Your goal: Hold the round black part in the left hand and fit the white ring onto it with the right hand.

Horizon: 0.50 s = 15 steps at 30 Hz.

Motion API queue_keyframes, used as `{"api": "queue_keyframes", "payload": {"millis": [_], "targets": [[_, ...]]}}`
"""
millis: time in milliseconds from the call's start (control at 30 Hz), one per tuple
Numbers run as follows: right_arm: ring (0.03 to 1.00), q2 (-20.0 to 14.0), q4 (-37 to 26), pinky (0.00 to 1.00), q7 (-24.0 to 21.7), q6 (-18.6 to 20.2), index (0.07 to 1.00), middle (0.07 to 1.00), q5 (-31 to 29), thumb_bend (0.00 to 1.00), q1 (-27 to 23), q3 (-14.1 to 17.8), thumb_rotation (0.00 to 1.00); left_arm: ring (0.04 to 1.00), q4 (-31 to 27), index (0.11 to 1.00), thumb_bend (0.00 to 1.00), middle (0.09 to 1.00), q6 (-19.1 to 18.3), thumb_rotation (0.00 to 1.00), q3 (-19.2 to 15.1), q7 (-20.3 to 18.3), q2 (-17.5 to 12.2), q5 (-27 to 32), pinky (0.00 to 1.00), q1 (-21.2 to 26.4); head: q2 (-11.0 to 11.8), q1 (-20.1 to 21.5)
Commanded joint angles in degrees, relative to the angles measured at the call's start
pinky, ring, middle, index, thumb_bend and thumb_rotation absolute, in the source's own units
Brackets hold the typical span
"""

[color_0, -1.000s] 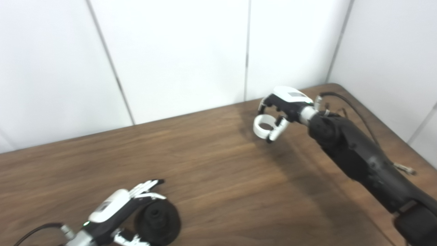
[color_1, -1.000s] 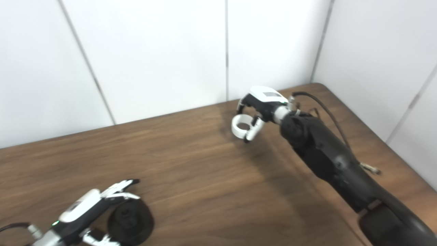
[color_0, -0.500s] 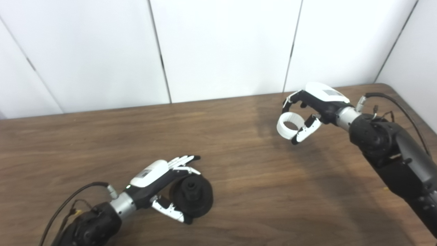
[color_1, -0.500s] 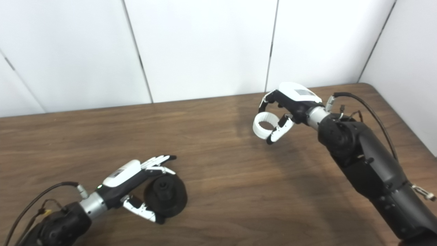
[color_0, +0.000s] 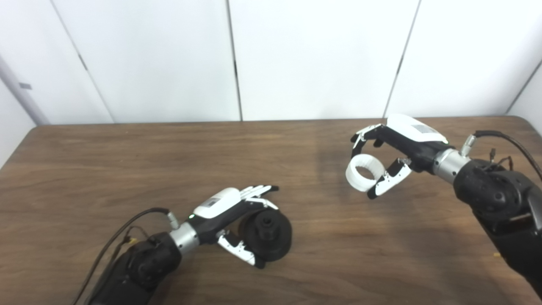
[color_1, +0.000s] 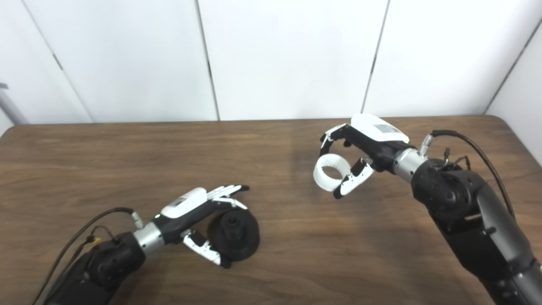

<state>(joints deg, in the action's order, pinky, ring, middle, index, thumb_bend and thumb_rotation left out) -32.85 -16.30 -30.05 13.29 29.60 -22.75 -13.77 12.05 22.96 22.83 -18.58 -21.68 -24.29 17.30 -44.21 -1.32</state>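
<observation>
The round black part is a thick disc with a raised hub, at the front left of the table. My left hand is wrapped around it, fingers over the top and thumb below its rim; whether the disc rests on the wood I cannot tell. The white ring hangs above the table at the right, pinched between fingers and thumb of my right hand. Ring and black part are well apart, about a hand's length across the table.
The brown wooden table spans the view, with white wall panels right behind its far edge. Cables run along both forearms, one at the left arm and one at the right arm.
The camera has swung left and down, so the whole picture shifted. My right hand with the ring has come slightly nearer and lower. The left hand keeps its hold on the black part.
</observation>
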Motion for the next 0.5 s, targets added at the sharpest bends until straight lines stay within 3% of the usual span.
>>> {"api": "queue_keyframes", "payload": {"millis": [0,467], "targets": [[0.808,0.13,-2.77,0.69,0.28,-0.58,0.48,0.795,-0.44,0.52,-2.03,0.63,0.14,1.0,0.77,0.484,0.52,0.999,-0.93,0.07,0.57,-0.48,0.02,-2.27,1.0,1.18,-0.01,-0.08],[0.801,5.66,-6.57,0.69,-2.45,-0.31,0.479,0.792,-0.03,0.52,-2.85,-2.64,0.14,1.0,0.65,0.483,0.52,0.998,-1.94,0.07,0.49,-0.97,0.68,-1.9,1.0,1.34,-0.63,-0.65]]}}
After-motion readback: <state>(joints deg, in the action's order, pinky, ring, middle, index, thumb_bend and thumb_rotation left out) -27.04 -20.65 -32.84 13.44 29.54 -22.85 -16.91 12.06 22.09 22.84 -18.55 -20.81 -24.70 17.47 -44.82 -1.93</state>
